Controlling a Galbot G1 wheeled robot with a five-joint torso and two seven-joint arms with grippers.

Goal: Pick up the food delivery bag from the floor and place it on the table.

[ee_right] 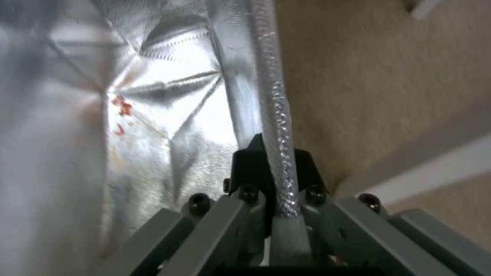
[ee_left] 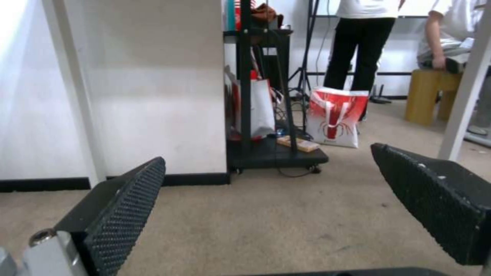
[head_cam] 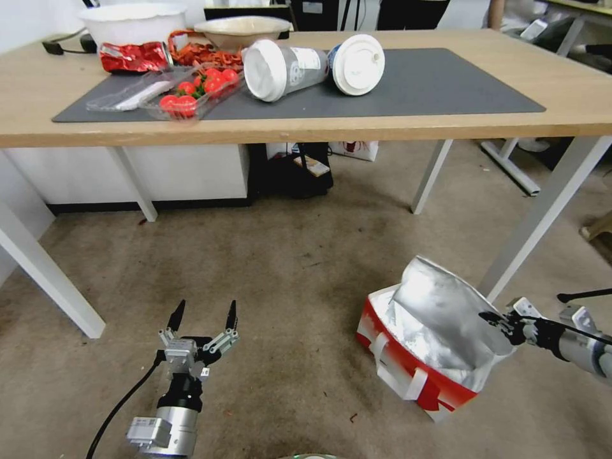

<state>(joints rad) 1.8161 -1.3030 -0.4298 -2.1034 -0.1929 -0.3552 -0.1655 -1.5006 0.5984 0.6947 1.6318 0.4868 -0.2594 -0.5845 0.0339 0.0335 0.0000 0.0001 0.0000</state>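
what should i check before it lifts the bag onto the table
1. Right gripper shut on the food delivery bag rim: ok.
2. Grip depth: fingers pinch only the foil edge: cannot tell if it holds.
3. Bag on the floor beside the table leg: not ok, close.
4. Landing spot: right part of the mat bare: ok.
5. Left gripper open, apart from the bag: ok.

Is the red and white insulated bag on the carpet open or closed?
Open: the red-and-white insulated bag gapes, silver foil lining exposed, with the right gripper shut on its rim.
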